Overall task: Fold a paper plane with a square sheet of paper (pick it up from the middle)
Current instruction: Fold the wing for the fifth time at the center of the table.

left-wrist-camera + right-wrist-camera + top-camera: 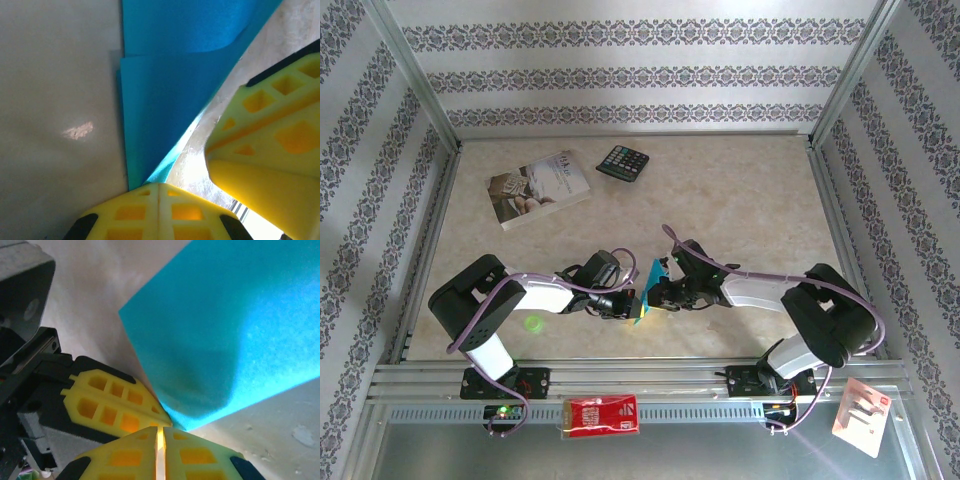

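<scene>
Turquoise paper, top view: the square sheet of paper (641,306) is lifted off the bench (740,200) and stands on edge between my two arms. It is near their bases and well apart from the book (535,188) and the calculator (622,162) at the far side.
Arms, top view: my left end effector (625,303) comes in from the left and my right end effector (658,296) from the right. They meet at the sheet, one on each side.
Reason, top view: I judge the sheet is held up so that one side can be steadied while the other is worked into a crease.
Left wrist, grip: my left end effector (159,187) is fully closed, and the lower tip of the sheet (165,100) runs down into its fingertips, so I have it pinched.
Left wrist, paper: two layers show, one edge overlapping the other, rising away from me above the bench (55,100).
Left wrist, neighbour: a finger (270,130) of my right end effector is just beside the sheet's right edge.
Right wrist, grip: my right end effector (160,429) is all but closed, with a sliver of light left between the jaws.
Right wrist, paper: the sheet (235,325) spreads up and right, its lowest corner touching my fingertips. I cannot tell whether that corner is caught between them.
Right wrist, neighbour: a finger (115,402) of my left end effector is just to the left.
</scene>
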